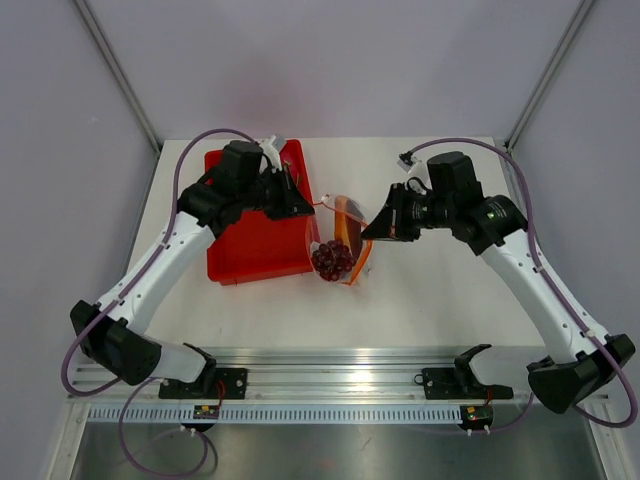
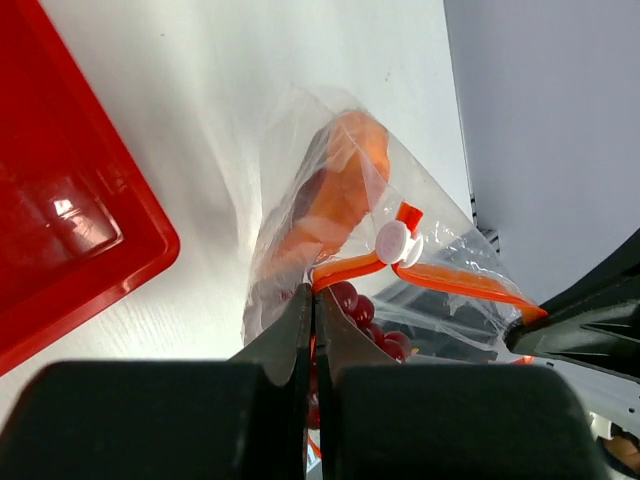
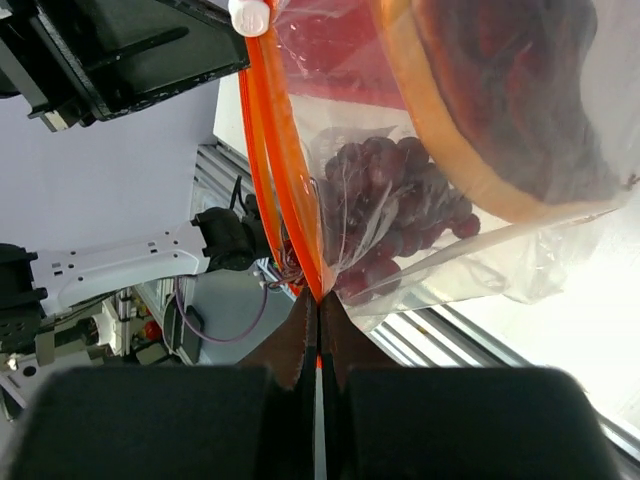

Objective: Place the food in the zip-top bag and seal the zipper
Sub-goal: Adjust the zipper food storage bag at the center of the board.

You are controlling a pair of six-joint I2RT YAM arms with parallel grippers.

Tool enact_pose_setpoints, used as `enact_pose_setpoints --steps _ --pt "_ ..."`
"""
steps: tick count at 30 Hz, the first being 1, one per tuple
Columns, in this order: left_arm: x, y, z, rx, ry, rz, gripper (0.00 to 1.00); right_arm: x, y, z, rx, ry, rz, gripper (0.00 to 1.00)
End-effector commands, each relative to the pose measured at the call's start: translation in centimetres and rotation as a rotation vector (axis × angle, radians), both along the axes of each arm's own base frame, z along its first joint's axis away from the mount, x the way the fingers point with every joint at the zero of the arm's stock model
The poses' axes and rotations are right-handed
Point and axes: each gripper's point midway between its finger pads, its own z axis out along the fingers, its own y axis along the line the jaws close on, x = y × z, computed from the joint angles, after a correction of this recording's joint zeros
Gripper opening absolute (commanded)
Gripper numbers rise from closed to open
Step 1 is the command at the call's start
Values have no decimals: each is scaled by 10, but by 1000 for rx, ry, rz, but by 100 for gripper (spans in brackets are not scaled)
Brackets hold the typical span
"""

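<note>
The clear zip-top bag (image 1: pixel 345 238) hangs just above the table between my two grippers. Inside it lies the food: a bunch of dark red grapes (image 1: pixel 332 259) low in the bag and an orange-rimmed dark piece (image 3: pixel 500 100) higher up. My left gripper (image 2: pixel 314 292) is shut on one lip of the orange zipper (image 2: pixel 345 268), close to the white slider (image 2: pixel 397 242). My right gripper (image 3: pixel 318 298) is shut on the other lip of the zipper (image 3: pixel 285 190). In the top view the left gripper (image 1: pixel 308 212) and right gripper (image 1: pixel 372 232) stand on either side of the bag.
A red plastic bin (image 1: pixel 255 235) sits on the table just left of the bag, under the left arm. Metal frame posts (image 1: pixel 120 75) rise at the back corners, and an aluminium rail (image 1: pixel 340 375) runs along the near edge.
</note>
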Motion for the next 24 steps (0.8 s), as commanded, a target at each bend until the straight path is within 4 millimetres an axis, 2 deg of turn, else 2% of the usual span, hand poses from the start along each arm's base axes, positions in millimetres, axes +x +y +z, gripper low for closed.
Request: enact_pose_setpoints --steps 1,2,3,6,7,9,10,12,14,15,16,18,19,21,22,24 --pt "17 -5 8 47 -67 32 0 -12 -20 -17 -92 65 -61 0" --pt "20 -12 -1 59 -43 19 0 -13 -22 -24 -115 81 -55 0" --pt "16 -20 -2 63 -40 -5 0 -17 -24 -27 -125 97 -48 0" --pt "8 -33 14 61 -66 -49 0 -23 -27 8 -81 27 -66 0" --pt "5 -34 25 48 -80 -57 0 -21 -30 35 -59 -39 -85 0" --pt "-1 -40 62 -34 -142 -86 0 -27 -33 61 -28 -85 -88 0" --pt "-2 -42 71 -53 -161 -92 0 -30 -34 81 2 -131 -90 0" --pt "-1 -42 81 -66 -185 -86 0 -34 -37 91 20 -155 -101 0" --pt "5 -42 68 -39 -177 -71 0 -31 -40 76 -6 -134 -125 0" --pt "7 -43 44 -8 -138 -69 0 -30 -43 66 -25 -125 -141 0" --pt "14 -47 21 18 -108 -69 0 -25 -45 32 -84 -62 -160 0" --pt "17 -50 -15 52 -41 -74 0 -20 -52 -9 -166 3 -190 0" --pt "18 -54 -51 80 33 -83 0 -18 -60 -45 -251 61 -217 0" --pt "10 -64 -72 77 90 -126 0 -17 -65 -72 -319 117 -221 0" --pt "6 -68 -76 76 106 -142 0 -18 -63 -72 -312 123 -212 0" --pt "1 -75 -62 59 76 -169 0 -15 -55 -52 -252 85 -201 0"
